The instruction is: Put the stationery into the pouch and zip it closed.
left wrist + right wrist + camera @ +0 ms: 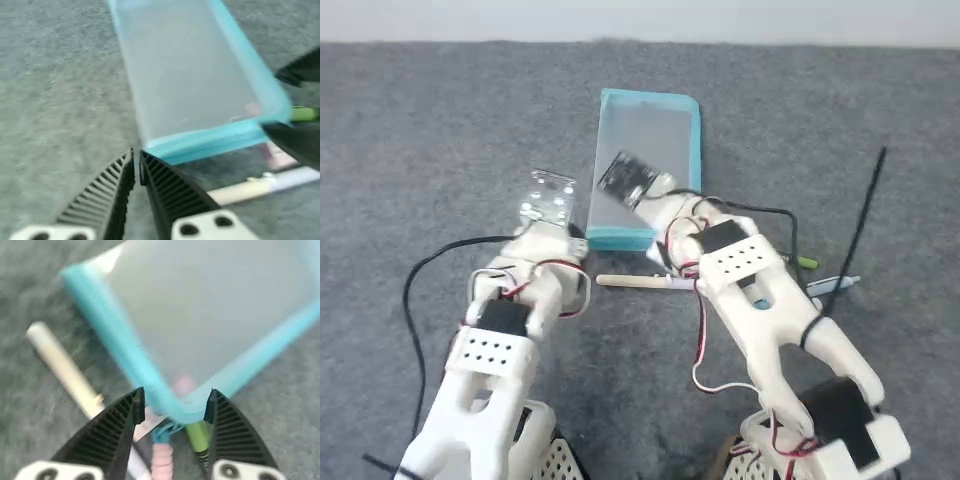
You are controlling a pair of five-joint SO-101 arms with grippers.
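The pouch (645,165) lies flat just ahead of both pincers. My right pincer (175,393) stands apart, straddling the pouch's near corner, a green pen (197,435) between its jaws and a cream pen (65,370) just beside. My left pincer (136,153) is together, empty, just short of the pouch's edge.

A grey, carpet-like table surface (440,130) carries everything. A translucent rectangular pouch with a turquoise border (655,125) lies flat near its middle. Just beside the pouch's near short edge, a slim cream-coloured pen (630,282) lies crosswise. Farther right lie a green pen tip (807,262), a pale blue pen (838,284) and a thin black cable (867,210).
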